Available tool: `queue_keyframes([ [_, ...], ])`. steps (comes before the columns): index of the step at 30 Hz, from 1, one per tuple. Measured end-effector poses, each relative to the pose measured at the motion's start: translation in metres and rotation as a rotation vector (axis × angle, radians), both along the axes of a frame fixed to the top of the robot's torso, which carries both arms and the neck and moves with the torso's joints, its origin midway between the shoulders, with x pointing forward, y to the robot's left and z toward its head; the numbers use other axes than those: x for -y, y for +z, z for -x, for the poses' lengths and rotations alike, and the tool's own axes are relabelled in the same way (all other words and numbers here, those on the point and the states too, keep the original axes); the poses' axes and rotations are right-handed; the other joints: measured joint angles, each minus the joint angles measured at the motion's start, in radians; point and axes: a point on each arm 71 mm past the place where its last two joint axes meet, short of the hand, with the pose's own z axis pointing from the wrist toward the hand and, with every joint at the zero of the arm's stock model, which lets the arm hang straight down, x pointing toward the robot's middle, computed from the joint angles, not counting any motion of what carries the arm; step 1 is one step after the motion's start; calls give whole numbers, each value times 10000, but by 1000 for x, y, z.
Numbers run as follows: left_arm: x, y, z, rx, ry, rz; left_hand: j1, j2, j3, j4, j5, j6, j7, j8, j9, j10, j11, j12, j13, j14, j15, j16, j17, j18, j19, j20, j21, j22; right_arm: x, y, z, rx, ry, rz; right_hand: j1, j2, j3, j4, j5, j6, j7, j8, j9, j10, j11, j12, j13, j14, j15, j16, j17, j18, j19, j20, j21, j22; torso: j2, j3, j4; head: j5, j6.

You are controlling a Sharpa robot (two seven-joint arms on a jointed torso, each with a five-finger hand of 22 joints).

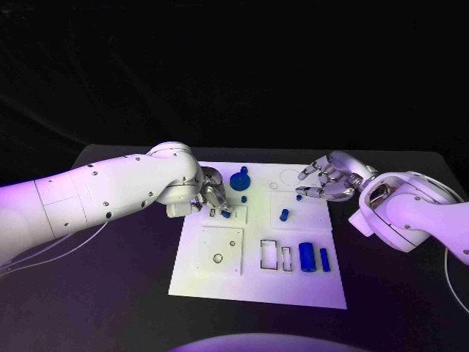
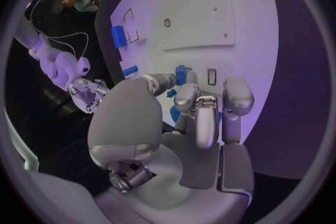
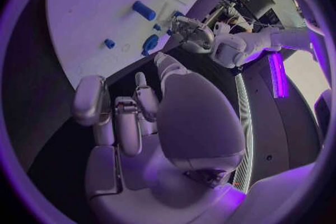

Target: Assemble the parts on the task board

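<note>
The white task board [image 1: 264, 286] lies in the middle of the black table. My left hand [image 1: 212, 196] is low over its far left part, and in the left wrist view the thumb and a finger [image 2: 187, 95] pinch a small blue part [image 2: 181, 73]. A round blue part [image 1: 241, 180] stands just beyond that hand. A small blue peg [image 1: 284, 215] stands mid-board. A thick blue cylinder [image 1: 307, 257] and a thinner one [image 1: 325, 259] lie at the right. My right hand [image 1: 327, 182] hovers at the board's far right edge, fingers apart and holding nothing.
A square inset plate with a hole [image 1: 222, 249] and rectangular slots [image 1: 268, 254] take up the board's near half. Black table [image 1: 107, 301] surrounds the board. The right wrist view shows the cylinder [image 3: 143, 10], the round part [image 3: 150, 43] and my left hand [image 3: 192, 33].
</note>
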Motion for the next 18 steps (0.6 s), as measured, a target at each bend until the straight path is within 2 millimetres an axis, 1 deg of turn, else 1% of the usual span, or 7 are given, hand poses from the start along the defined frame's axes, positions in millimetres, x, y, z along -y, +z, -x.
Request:
queue_keyframes([
  [3,-1,0,1,19,30,18,-84,-5,-41,-45,164,2,2,54,0,53,-52,0,73,0,0,0,0,0,10,10,43,51,0,-1,0,-14,-1,3,0,0,0,0,59,0,0,0,12,0,0,0,0,0,0,0,0,0,0,0,0,-12,0,-1,0,0,-1],
  [5,-2,1,1,55,65,50,-245,-58,231,-402,351,55,54,56,0,156,-59,89,147,0,0,0,0,0,37,36,62,108,0,-1,0,-19,-5,4,0,0,0,0,59,0,0,0,12,0,0,0,-1,0,0,0,0,0,0,0,-2,-13,0,-6,0,1,-1],
  [8,-4,2,3,178,138,174,-424,-139,136,-497,985,94,90,160,0,292,-105,243,318,0,1,0,0,0,149,-32,180,258,1,-1,0,-22,-17,8,0,0,0,0,59,0,0,0,12,0,0,0,-1,0,0,0,0,0,0,0,-41,-13,6,-7,0,7,-8],
  [11,-6,4,5,397,256,378,-542,-249,82,-551,1507,163,124,200,1,379,-159,360,455,-21,-20,0,0,0,205,-61,256,396,2,-1,1,-27,-32,8,0,0,28,28,59,0,0,0,12,0,0,0,-1,0,0,0,0,0,0,0,-41,-13,6,-6,0,9,-23],
  [14,-7,7,7,692,393,625,-645,-276,43,-590,1921,199,157,227,7,484,-160,433,554,1,-71,0,0,1,288,-73,332,517,3,-1,1,-28,-59,8,0,0,28,28,59,0,0,0,12,0,0,0,-1,0,0,0,0,0,0,0,-41,-13,7,-7,1,-2,-39],
  [17,-8,8,10,1012,505,842,-698,-329,17,-616,2206,240,126,234,10,541,-213,509,643,1,-71,0,-1,-14,324,-109,351,607,4,-1,1,-28,-88,11,0,0,29,28,59,0,0,0,20,0,0,0,-1,0,0,0,0,0,0,0,-41,-13,6,-7,14,-20,-55],
  [18,-8,8,10,1106,533,897,-698,-329,17,-616,2275,257,141,261,11,575,-212,510,662,1,-71,0,0,-125,324,-110,392,630,5,-1,1,-28,-94,11,0,0,28,28,59,0,0,0,20,0,0,0,-1,0,0,0,0,0,0,0,-41,-13,4,-7,19,-22,-59],
])
